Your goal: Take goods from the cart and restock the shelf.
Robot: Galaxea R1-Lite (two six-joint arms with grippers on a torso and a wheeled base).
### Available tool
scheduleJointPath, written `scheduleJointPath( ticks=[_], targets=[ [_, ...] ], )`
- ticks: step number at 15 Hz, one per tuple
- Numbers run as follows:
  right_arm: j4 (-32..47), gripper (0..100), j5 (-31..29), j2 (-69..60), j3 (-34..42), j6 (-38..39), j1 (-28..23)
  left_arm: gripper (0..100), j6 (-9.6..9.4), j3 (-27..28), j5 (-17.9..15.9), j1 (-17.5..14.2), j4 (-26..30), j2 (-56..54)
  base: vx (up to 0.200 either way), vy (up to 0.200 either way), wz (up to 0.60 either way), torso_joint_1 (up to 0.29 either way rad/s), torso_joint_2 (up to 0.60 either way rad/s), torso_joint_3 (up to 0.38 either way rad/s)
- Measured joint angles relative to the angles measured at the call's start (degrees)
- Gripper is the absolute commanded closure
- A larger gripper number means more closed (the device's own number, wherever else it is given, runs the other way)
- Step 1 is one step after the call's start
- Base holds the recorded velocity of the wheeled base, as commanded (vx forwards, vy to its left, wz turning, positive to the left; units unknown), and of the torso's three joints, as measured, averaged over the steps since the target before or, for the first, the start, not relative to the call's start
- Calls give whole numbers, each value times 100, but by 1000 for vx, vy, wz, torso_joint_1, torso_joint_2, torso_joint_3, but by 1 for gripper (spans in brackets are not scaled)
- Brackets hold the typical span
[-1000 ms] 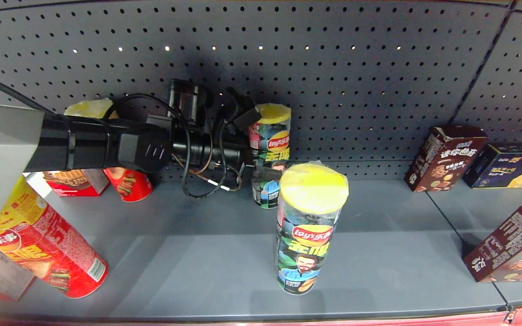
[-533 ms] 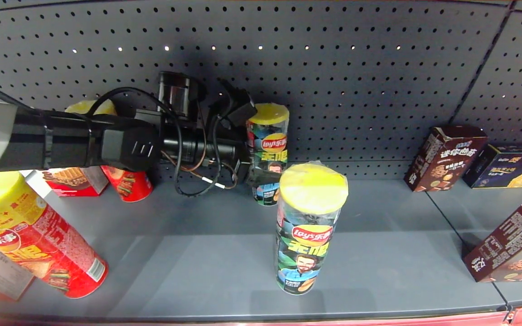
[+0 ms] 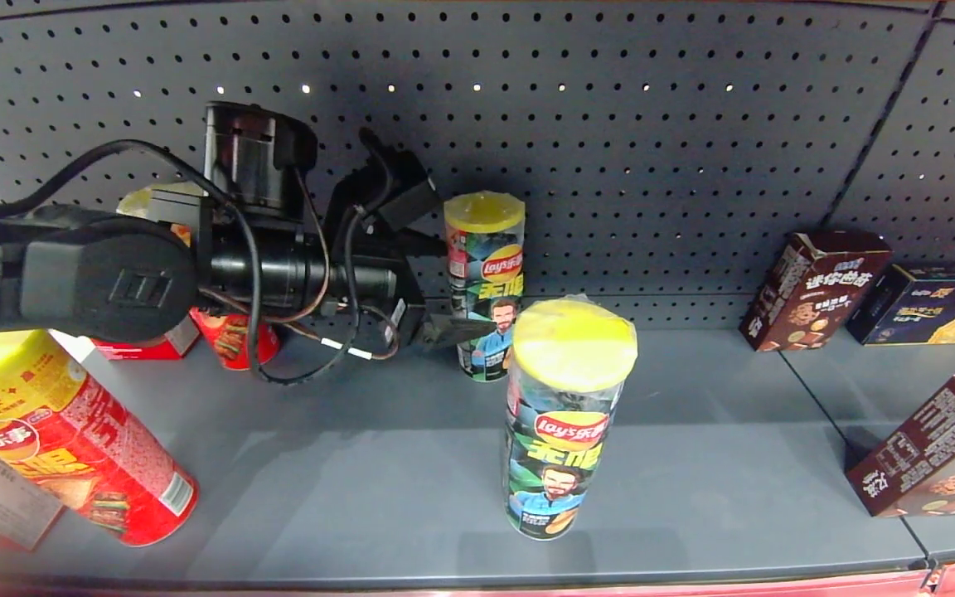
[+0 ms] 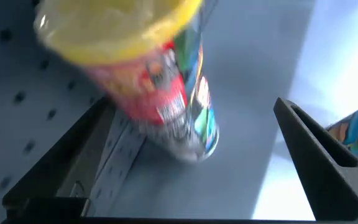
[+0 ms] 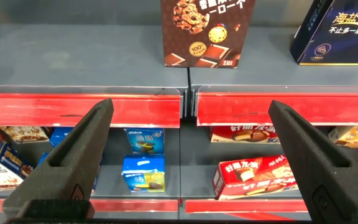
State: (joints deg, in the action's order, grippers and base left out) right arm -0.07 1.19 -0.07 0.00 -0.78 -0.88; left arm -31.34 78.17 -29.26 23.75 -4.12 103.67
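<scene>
**Left pincer open around rear chip can; right pincer open and empty**

I'm looking at a grey metal shelf (image 3: 378, 464) with a flat deck. Behind it is a perforated back panel (image 3: 652, 166), and light shows through a few of the holes.

The rear chip can (image 3: 484, 286) stands upright against the panel. The front chip can (image 3: 564, 414) stands upright nearer me, apart from it. Both are printed tubes with yellow plastic lids. Red cans (image 3: 88, 456) sit to my left and cardboard boxes (image 3: 813, 286) to my right.

The left pincer (image 3: 442, 286) is spread wide beside the rear can's lower half and grips nothing.

In the left wrist view the can sits between the two black fingers (image 4: 316, 162). It's blurred, so I can't tell if they touch it.

In the right wrist view the right pincer (image 5: 191, 155) is fully open and empty. It faces lower shelves with red price rails (image 5: 79, 102) and blue snack packs (image 5: 143, 162).
</scene>
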Motion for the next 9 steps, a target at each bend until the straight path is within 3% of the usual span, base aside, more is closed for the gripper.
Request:
scheduleJointPath(
  ticks=[4, 9],
  targets=[
    [0, 0, 0, 0, 0, 0, -2, 0, 22, -532, 958, 139, -1, -469, 0, 0, 0, 0, 0, 0],
    [0, 0, 2, 0, 0, 0, 0, 0, 22, -901, 1738, 351, -485, -720, 0, 0, 0, 0, 0, 0]
  ],
)
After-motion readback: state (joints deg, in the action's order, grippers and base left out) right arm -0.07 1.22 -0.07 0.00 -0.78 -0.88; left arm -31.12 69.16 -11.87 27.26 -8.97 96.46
